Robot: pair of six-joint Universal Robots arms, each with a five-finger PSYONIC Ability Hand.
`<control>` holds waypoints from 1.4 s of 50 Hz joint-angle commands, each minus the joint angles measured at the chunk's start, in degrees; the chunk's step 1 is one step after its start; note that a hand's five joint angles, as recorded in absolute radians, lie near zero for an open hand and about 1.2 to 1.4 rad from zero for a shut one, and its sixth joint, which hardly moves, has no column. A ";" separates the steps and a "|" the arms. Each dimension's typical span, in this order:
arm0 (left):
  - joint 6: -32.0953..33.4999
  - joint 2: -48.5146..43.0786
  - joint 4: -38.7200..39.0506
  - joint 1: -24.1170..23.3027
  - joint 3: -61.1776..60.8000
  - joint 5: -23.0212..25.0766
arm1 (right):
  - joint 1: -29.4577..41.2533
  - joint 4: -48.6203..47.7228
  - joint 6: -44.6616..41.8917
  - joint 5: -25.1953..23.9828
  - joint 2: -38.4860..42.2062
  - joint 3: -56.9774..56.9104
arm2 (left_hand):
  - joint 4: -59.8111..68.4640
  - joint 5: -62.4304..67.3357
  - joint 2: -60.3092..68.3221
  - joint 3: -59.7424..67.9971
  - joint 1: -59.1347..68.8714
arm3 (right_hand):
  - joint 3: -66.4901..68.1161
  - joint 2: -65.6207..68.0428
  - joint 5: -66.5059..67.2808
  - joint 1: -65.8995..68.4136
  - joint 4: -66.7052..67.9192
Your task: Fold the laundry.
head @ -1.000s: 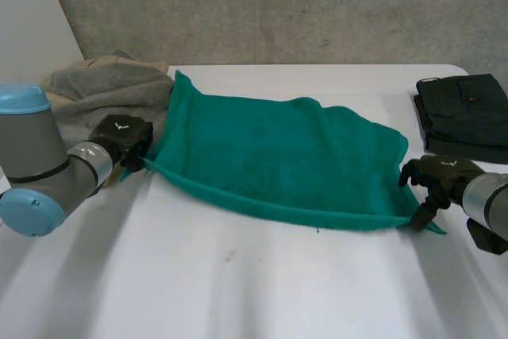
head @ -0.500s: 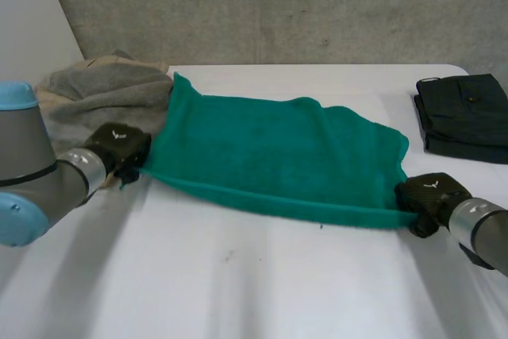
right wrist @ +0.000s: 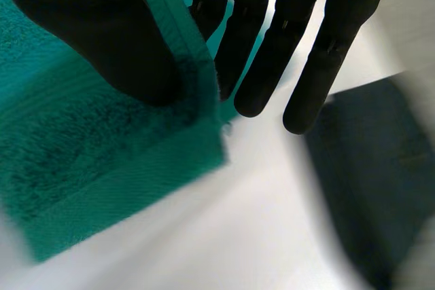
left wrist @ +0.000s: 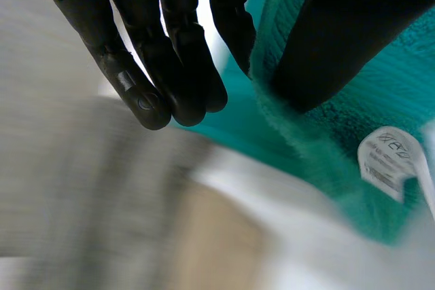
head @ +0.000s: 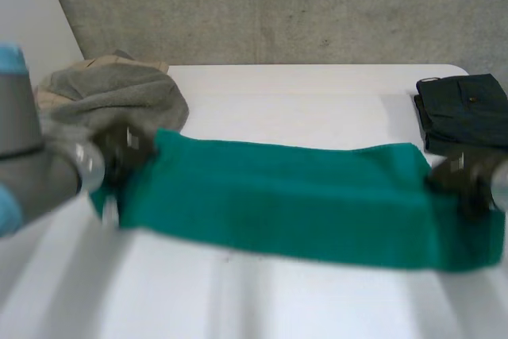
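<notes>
Teal towel point(head: 294, 196) is held stretched as a broad band between both hands, apparently raised off the white table point(head: 317, 89); the left hand point(head: 119, 152) is at one end, the right hand point(head: 464, 176) at the other; a grey pile point(head: 111, 93) lies just behind the left end, a dark garment point(head: 464, 109) just behind the right.

Left wrist view: the towel edge is pinched between thumb point(left wrist: 340, 45) and straight fingers point(left wrist: 163, 66), near a white label point(left wrist: 387, 164); the grey pile is seen beneath.

Right wrist view: a towel corner is pinched between thumb point(right wrist: 102, 39) and straight fingers point(right wrist: 258, 52), close to the hem; the dark garment is seen beyond the fingertips.

Risks, as judged: the corner could be lost from the right pinch if the band is pulled tauter, since little cloth appears to be held; uneven lowering would skew the fold; the pile or garment could be snagged or covered on laying down, given their closeness.
</notes>
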 commanded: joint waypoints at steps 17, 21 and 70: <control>-28.54 -4.41 27.06 -0.74 39.22 -8.57 | 6.46 -34.68 25.83 4.71 -0.33 -25.56 | 11.45 13.59 11.47 11.88 12.60 | 11.89 12.64 11.66 14.67 11.65; -28.54 -4.68 27.24 -0.21 34.30 -8.05 | 6.72 -31.60 25.74 4.00 0.90 -24.07 | 11.45 13.59 11.47 11.88 12.60 | 11.89 12.64 11.66 14.67 11.65; -6.47 -7.56 0.42 -5.65 4.99 -9.10 | -0.75 -11.18 5.08 -0.84 6.96 0.47 | 11.45 13.59 11.47 11.88 12.60 | 11.89 12.64 11.66 14.67 11.65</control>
